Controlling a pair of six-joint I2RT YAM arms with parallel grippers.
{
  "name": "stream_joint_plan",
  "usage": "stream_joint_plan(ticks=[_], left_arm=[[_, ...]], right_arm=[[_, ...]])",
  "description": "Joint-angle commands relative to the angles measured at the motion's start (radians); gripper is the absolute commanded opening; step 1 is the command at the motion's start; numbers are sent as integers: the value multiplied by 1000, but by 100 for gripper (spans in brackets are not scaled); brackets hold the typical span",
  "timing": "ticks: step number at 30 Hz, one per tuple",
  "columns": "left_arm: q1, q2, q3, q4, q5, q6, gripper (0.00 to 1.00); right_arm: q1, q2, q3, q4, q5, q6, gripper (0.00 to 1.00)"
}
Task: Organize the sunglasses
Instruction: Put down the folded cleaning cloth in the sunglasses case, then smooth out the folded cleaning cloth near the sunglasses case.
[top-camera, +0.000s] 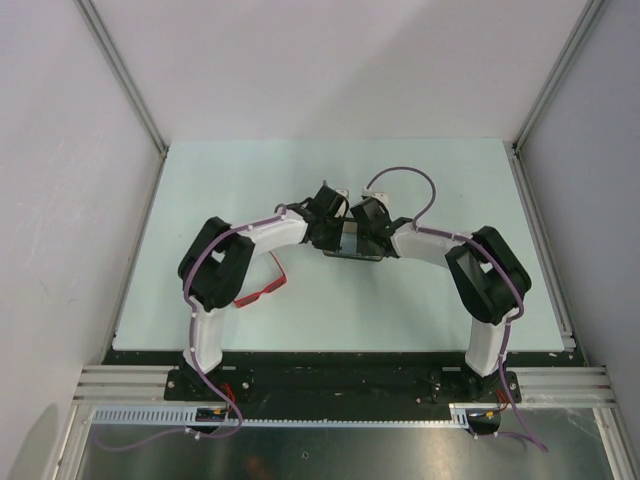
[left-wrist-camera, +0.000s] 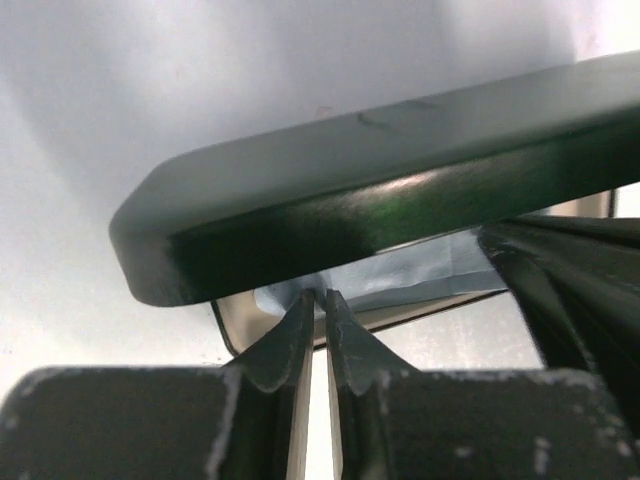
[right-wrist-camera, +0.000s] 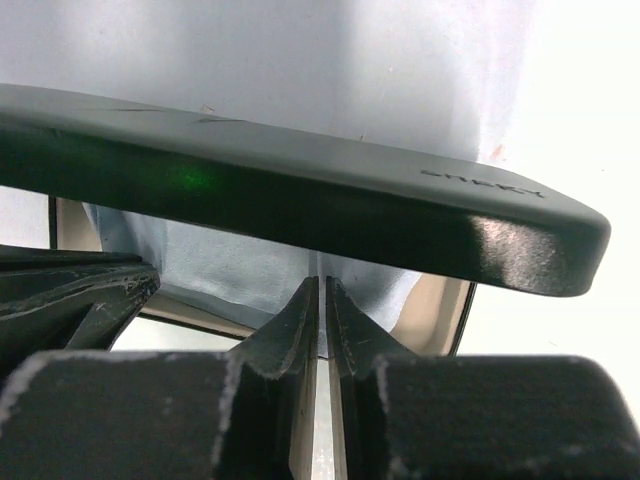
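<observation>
1. The sunglasses (top-camera: 262, 292) are lying on the surface (top-camera: 420, 300), down and to the left of the black case (top-camera: 352, 246). They are well apart from it and partly tucked under the bent elbow of the left arm (top-camera: 214, 264).
2. Both claws are working at the case in the middle of the surface, not at the sunglasses. The left claw (left-wrist-camera: 318, 305) is pressing its fingers almost together on the edge of the blue cloth (left-wrist-camera: 410, 272) inside the open case, under the raised lid.
3. The right claw (right-wrist-camera: 320, 295) is doing the same from the other side, narrow and seeming to pinch a fold of the cloth.
4. From either claw the sunglasses are sitting back towards the arm bases and off to the left, so the left arm is by far the nearer one. It would be reaching back towards its own elbow to get them.
5. What shows of the red frame is running on a slant, from near-left up to far-right. A claw coming down would probably be wanting its fingers set across that line. How the rest of the frame is lying under the arm cannot be told.
</observation>
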Motion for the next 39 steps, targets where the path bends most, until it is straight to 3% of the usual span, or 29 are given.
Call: stream_joint_plan(ticks=[1,32,39], left_arm=[[-9,-20,-36,68,-52,18,13],[-10,-25,-81,74,-91,25,8],[-10,-26,-81,74,-89,26,8]], right_arm=[[9,-53,36,27,62,-28,11],[0,15,30,-32,31,-28,6],[-6,-40,30,-1,48,-44,8]])
